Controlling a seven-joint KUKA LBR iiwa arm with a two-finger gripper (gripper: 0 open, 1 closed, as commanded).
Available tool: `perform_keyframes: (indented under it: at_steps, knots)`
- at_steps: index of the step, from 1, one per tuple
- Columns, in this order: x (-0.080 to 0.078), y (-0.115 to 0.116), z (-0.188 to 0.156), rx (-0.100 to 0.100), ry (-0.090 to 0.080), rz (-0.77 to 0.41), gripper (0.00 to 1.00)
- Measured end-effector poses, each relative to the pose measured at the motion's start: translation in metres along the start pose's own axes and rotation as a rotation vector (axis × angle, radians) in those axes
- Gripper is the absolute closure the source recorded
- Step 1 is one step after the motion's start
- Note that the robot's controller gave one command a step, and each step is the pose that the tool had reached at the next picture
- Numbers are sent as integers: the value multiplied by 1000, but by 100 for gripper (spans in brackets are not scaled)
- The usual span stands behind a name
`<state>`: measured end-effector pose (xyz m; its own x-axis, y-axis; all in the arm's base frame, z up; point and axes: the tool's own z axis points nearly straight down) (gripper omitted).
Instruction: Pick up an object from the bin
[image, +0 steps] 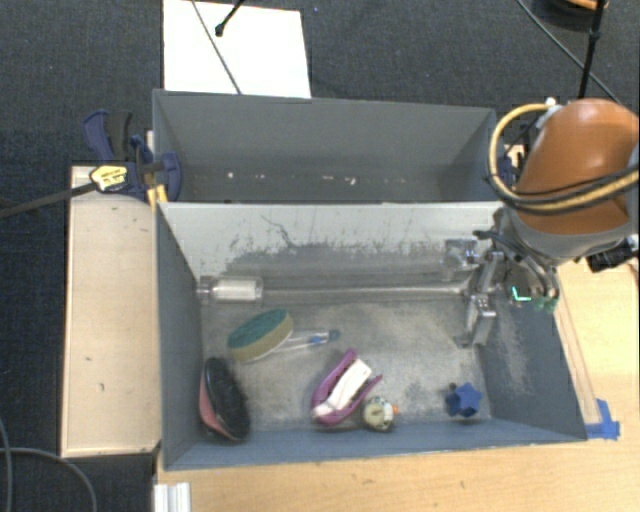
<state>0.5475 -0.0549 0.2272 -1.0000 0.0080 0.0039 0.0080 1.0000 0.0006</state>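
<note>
Gripper (478, 335) low at the grey bin's (300, 150) right side, near 1 small blue toy (462, 401), can't tell if jaws are apart

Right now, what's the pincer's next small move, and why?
Probably shift the pincer toward the near wall of the bin, over the small blue piece: that is the nearest thing, lying alone just below it in view; the purple-and-white item and the others lie farther left.

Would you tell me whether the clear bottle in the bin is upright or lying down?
Lying down: the clear bottle rests on its side, its length running along the foot of the bin's back wall.
</note>
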Motion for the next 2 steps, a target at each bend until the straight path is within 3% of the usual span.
perform_keyframes:
  at_steps: [1, 2]
  knots:
    - [45, -67, 87, 1, 0, -217, 0]
    - [65, -74, 154, 4, -17, -324, 0]
